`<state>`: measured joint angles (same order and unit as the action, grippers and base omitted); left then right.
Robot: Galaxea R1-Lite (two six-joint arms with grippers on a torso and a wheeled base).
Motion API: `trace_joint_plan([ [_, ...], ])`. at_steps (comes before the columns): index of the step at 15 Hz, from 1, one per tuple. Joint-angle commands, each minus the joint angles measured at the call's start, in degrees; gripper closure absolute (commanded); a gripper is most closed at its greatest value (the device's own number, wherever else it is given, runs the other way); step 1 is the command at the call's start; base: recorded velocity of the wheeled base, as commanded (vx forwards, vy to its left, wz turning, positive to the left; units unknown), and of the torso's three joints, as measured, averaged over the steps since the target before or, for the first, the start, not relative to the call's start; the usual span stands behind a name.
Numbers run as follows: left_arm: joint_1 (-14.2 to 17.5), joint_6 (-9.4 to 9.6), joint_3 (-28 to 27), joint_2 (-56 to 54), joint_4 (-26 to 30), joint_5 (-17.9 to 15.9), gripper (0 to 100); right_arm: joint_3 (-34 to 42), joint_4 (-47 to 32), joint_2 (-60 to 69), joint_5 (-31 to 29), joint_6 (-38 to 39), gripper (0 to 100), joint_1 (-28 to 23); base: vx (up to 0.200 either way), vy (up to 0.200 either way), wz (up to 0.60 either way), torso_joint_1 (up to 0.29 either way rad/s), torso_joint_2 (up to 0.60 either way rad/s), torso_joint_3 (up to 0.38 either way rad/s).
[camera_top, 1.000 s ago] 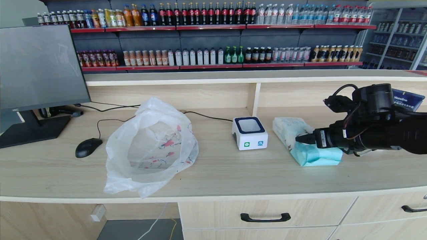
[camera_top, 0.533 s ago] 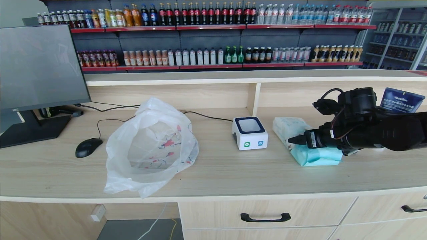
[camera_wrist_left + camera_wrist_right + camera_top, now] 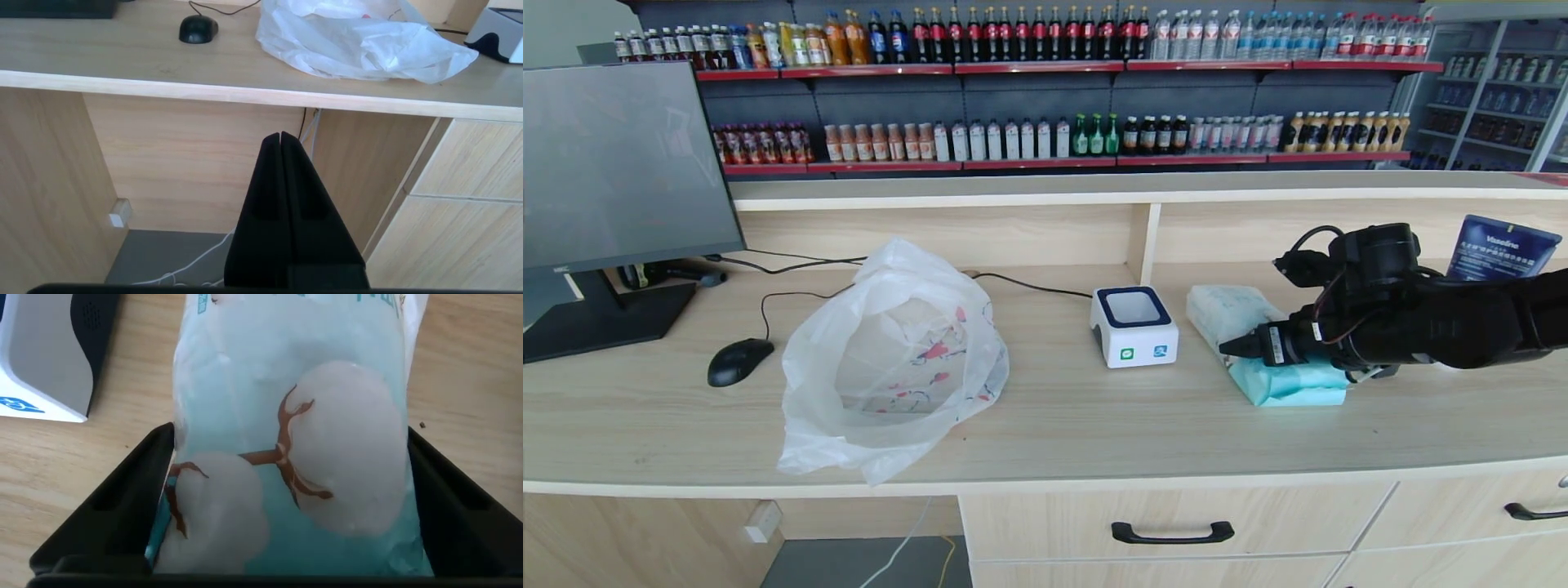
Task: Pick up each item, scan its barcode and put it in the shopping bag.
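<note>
A pale blue soft pack (image 3: 1223, 309), printed with white cotton bolls, is seen lying flat on the wooden surface (image 3: 1094, 425), just to the right of the white barcode scanner (image 3: 1134, 327). The right pincer (image 3: 1237, 349) is lowered over the pack's near end with its jaws released and spread, one finger (image 3: 122, 498) set along each long side of the pack, which rests on the surface between them. The white plastic shopping bag (image 3: 894, 359) is slumped with its mouth open to the left of the scanner, well apart from the pack. A black mouse (image 3: 738, 361) and a monitor (image 3: 621, 163) are placed farther left. The left pincer (image 3: 281, 143) is held clenched and empty in front of the surface's front edge.
</note>
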<state>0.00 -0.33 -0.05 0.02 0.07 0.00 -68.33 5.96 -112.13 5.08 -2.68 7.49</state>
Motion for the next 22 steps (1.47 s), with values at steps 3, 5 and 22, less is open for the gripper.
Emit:
trace_joint_plan([
  [3,0.0,-0.02,0.05,-0.02,-0.07,0.0,100,-0.05,-0.07,-0.37,-0.25,-0.13,100,-0.01,0.0,0.0,0.0,0.0,0.0,0.0],
  [5,0.0,-0.02,-0.04,-0.02,0.01,0.0,100,-0.05,-0.07,-0.2,-0.25,-0.13,100,-0.01,0.0,0.0,0.0,0.0,0.0,0.0],
  [22,-0.09,-0.02,-0.04,-0.02,0.01,0.0,100,7.51,0.37,13.6,2.74,0.13,100,0.16,0.0,0.0,0.0,0.0,0.0,0.0],
])
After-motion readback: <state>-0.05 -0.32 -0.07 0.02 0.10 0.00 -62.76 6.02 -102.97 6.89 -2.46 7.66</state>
